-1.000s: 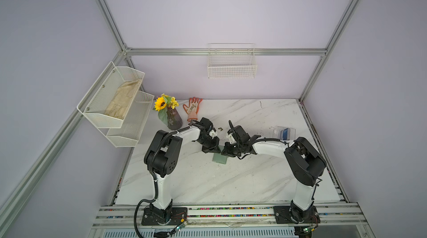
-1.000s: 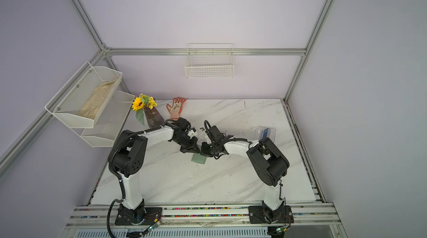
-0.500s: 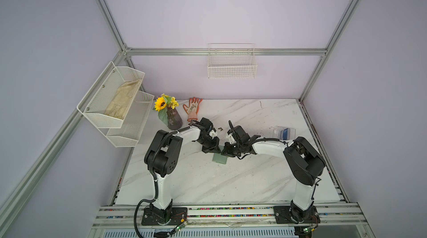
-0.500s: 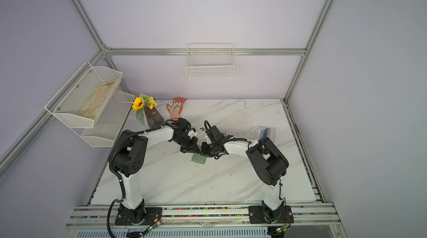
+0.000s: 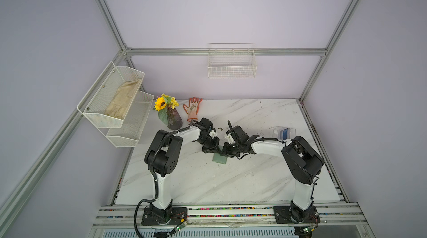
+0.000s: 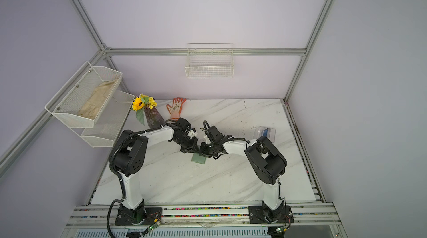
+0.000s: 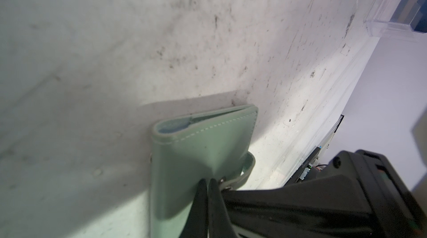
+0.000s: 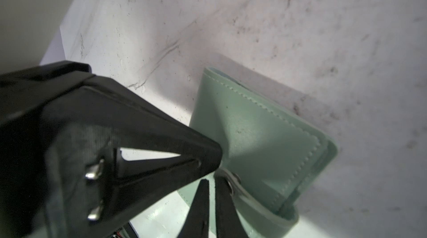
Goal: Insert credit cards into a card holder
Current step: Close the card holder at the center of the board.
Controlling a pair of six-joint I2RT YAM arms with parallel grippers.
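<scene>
The sage-green card holder (image 5: 220,158) (image 6: 198,158) lies closed on the marble table, between my two arms. My left gripper (image 7: 206,180) (image 5: 218,150) is shut, its tips resting on the cover (image 7: 196,142) next to the snap tab (image 7: 248,167). My right gripper (image 8: 212,180) (image 5: 224,153) comes in from the opposite side, jaws nearly together at the tab's metal snap (image 8: 234,178). A blue credit card (image 5: 286,133) (image 6: 267,131) sits in a clear plastic box (image 7: 381,17) at the far right. No other cards show.
A vase with a sunflower (image 5: 172,119) and an orange glove (image 5: 193,109) stand at the table's back left. Wire shelves (image 5: 115,103) hang on the left wall, a wire basket (image 5: 232,63) on the back wall. A small dark scrap (image 5: 220,129) lies behind the grippers.
</scene>
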